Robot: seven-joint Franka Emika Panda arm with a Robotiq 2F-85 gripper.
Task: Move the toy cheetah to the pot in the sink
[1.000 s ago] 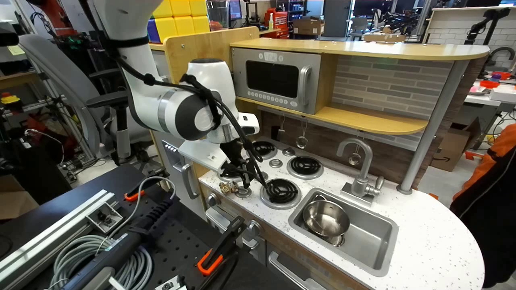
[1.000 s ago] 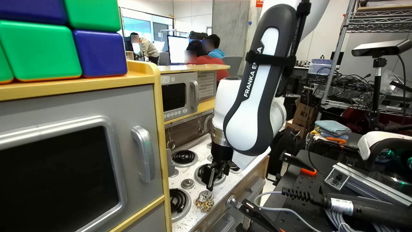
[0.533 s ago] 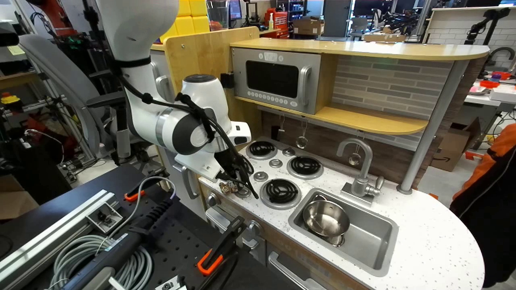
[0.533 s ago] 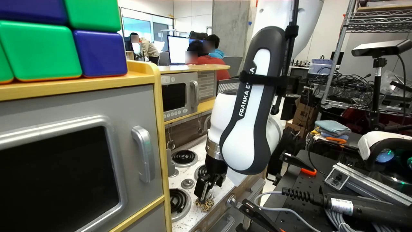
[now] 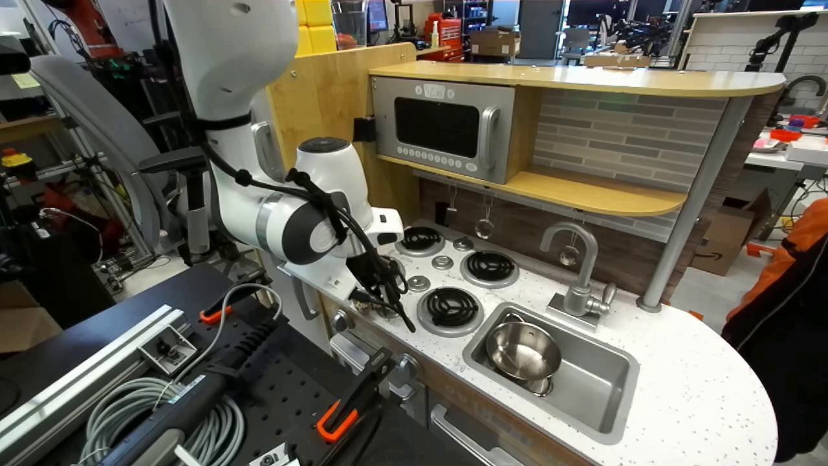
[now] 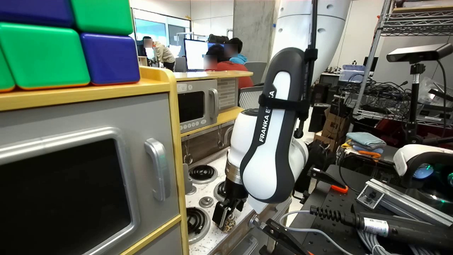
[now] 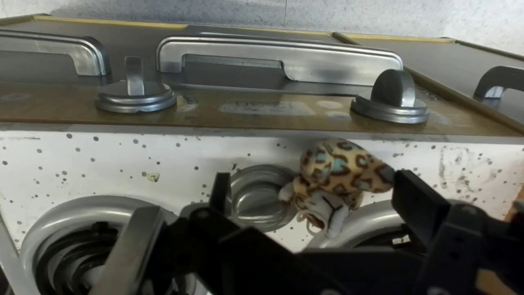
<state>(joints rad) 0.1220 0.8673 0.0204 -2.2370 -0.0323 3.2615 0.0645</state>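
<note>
Two stages look left to do: the grasp and the carry. The plush toy cheetah [image 7: 342, 168] lies on the speckled table [image 7: 82, 164] within the spread pincer [image 7: 312, 186], between its fingers [image 7: 415, 200] as the wrist view shows it. One finger meets or almost meets the toy's dark end; I cannot tell whether they touch. The opposite finger stands apart from the toy, so nothing is gripped. I judge the approach nearly finished, with closing, lifting, carrying and letting go all ahead.

Well apart from the pincer, past a black coil burner [image 5: 451, 307], the steel pot [image 5: 524, 353] sits in the sink [image 5: 592, 388], towards the end nearer the pincer. It appears ready to receive the toy.

Closest of the other things is a silver stove dial [image 7: 260, 203], which also shows between the fingers, just beside the toy. A closing finger could scrape or catch on it. The burner between pincer and sink is low and should be easy to pass over; the pot's rim will probably ask for a higher lift. The curved faucet [image 5: 587, 265] rises beyond the pot as seen from the pincer, so overshooting might hit it. Overhead, behind the pincer's likely path, a toy microwave [image 5: 446, 129] limits how far back the arm can swing.
</note>
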